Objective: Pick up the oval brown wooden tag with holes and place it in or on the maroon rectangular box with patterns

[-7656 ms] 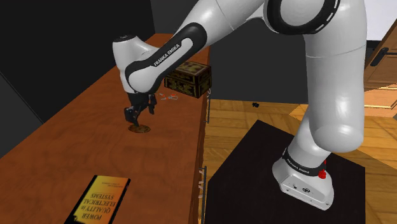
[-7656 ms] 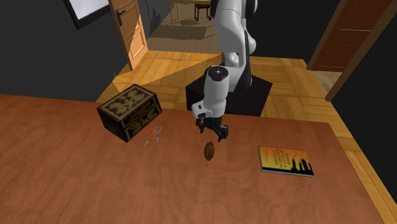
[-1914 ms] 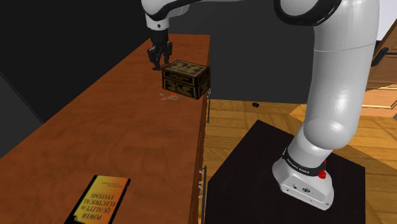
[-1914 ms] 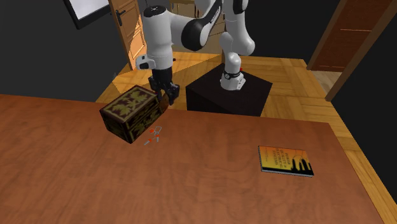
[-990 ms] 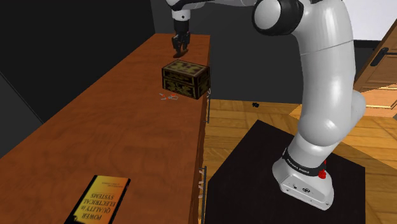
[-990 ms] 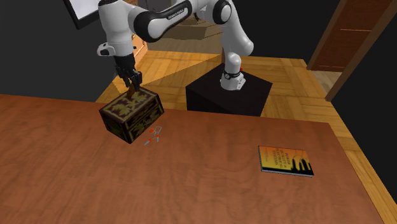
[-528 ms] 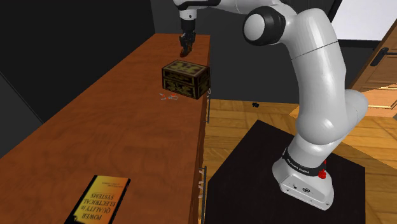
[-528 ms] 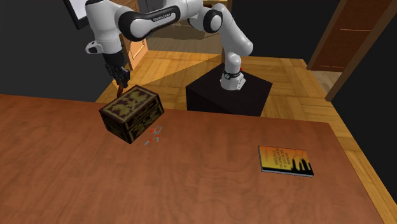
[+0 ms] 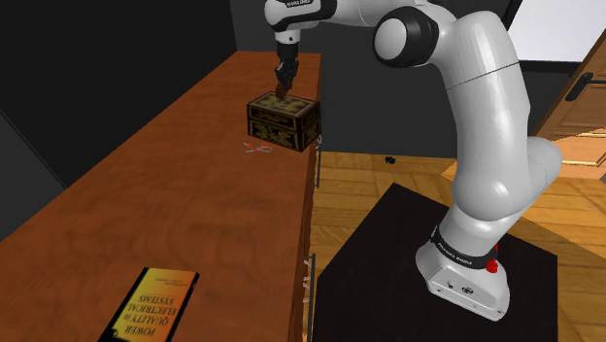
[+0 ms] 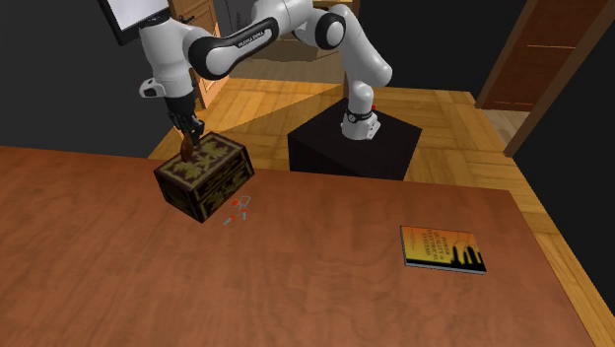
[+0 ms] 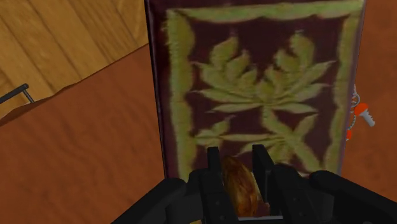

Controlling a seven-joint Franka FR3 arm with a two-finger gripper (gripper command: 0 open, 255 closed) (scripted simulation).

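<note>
Oval brown wooden tag (image 11: pixel 238 184) hangs clamped in the closed black gripper (image 11: pixel 236 156), just above the maroon rectangular leaf-patterned box (image 11: pixel 254 76), toward the second exterior view's left end, apparently positioned for release onto it.

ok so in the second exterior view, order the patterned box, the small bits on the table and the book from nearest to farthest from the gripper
1. patterned box, right under the gripper clasping the brown tag.
2. small bits, beside the box toward that view's lower right.
3. book, far off at that view's right.
</note>
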